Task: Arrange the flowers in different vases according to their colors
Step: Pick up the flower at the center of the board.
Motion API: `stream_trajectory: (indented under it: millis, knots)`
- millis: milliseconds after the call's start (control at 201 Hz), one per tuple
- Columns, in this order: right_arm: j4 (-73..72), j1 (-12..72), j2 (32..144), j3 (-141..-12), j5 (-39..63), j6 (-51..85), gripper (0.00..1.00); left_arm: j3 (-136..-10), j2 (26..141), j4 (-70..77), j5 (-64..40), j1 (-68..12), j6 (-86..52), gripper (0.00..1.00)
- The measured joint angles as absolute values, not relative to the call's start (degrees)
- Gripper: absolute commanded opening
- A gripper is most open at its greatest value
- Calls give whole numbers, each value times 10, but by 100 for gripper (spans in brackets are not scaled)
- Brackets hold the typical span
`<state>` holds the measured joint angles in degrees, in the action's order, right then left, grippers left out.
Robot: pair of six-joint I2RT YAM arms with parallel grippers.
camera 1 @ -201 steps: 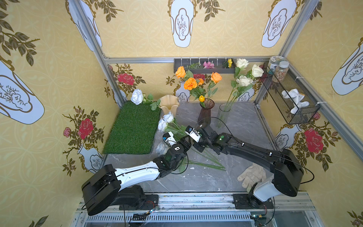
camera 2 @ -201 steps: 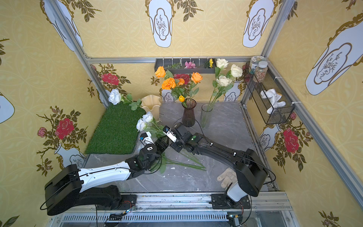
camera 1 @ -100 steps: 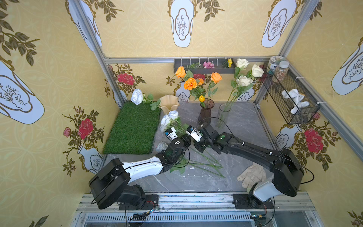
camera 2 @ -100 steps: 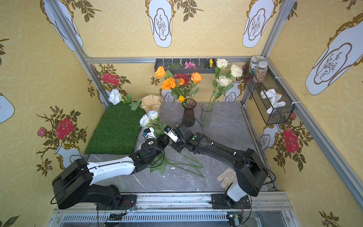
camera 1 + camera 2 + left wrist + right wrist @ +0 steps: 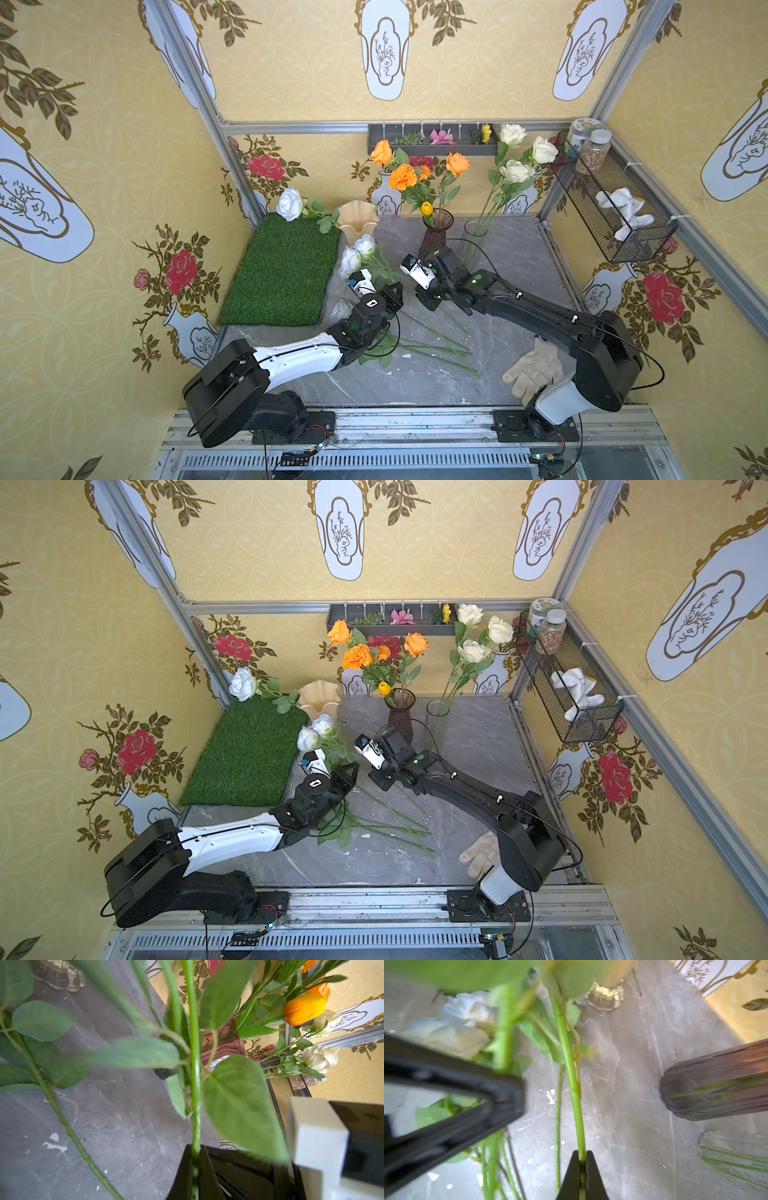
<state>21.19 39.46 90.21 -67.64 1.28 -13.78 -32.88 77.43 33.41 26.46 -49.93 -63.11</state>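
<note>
My left tool (image 5: 195, 1154), pressed together, pinches a green stem (image 5: 194, 1084); my right tool (image 5: 582, 1158) pinches a second stem (image 5: 572, 1084). Pale roses (image 5: 365, 245) stand raised just beside the cream vase (image 5: 357, 214), above loose stems (image 5: 436, 345) on the bench (image 5: 415, 386). Orange flowers (image 5: 402, 177) stand in the purple vase (image 5: 436, 232), cream roses (image 5: 515, 171) in the clear vase (image 5: 473, 232).

Back edge of table (image 5: 415, 382): purple ribbed vase (image 5: 435, 237) upright, holding orange blooms (image 5: 402, 176) and yellow tulip (image 5: 427, 208). Clear cylinder (image 5: 475, 232) beside it, three cream roses (image 5: 516, 171). Ruffled amber vase (image 5: 358, 220), one pale rose (image 5: 289, 203) leaning toward back-left corner. Two pale roses (image 5: 357, 253) raised mid-table; stems (image 5: 432, 349) lying flat.
</note>
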Motion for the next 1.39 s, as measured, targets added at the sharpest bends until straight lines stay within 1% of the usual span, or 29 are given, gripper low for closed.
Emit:
stream_trajectory:
  millis: [264, 463, 618, 787, 946, 1056, 1081, 1166, 1200, 1255, 1295, 1335, 1390]
  knots:
    - [215, 380, 939, -716, -19, -149, 0, -286, 721, 333, 279, -502, -645, 0]
    - [217, 379, 940, -719, -32, -153, 0, -245, 669, 329, 322, -518, -655, 0]
    - [228, 373, 928, -717, -39, -153, 0, -227, 661, 311, 363, -530, -676, 0]
    - [243, 356, 928, -736, -53, -152, 0, -227, 652, 296, 402, -559, -687, 0]
    - [249, 358, 935, -741, -57, -155, 0, -262, 627, 296, 427, -599, -650, 0]
    - [253, 363, 933, -741, -60, -155, 0, -264, 634, 294, 446, -604, -648, 0]
    - [255, 366, 931, -741, -63, -155, 0, -264, 638, 290, 452, -604, -648, 4]
    - [257, 380, 916, -741, -60, -154, 0, -266, 652, 268, 474, -604, -663, 9]
    - [258, 386, 910, -742, -61, -154, 0, -270, 657, 254, 482, -604, -674, 13]
    - [264, 393, 905, -746, -61, -152, 0, -276, 667, 235, 492, -594, -693, 16]
    - [272, 394, 904, -750, -63, -151, 0, -277, 677, 230, 496, -580, -709, 21]
    - [281, 395, 902, -754, -67, -147, 0, -278, 689, 227, 495, -563, -717, 30]
    - [292, 397, 898, -758, -73, -138, 0, -283, 710, 227, 485, -541, -719, 51]
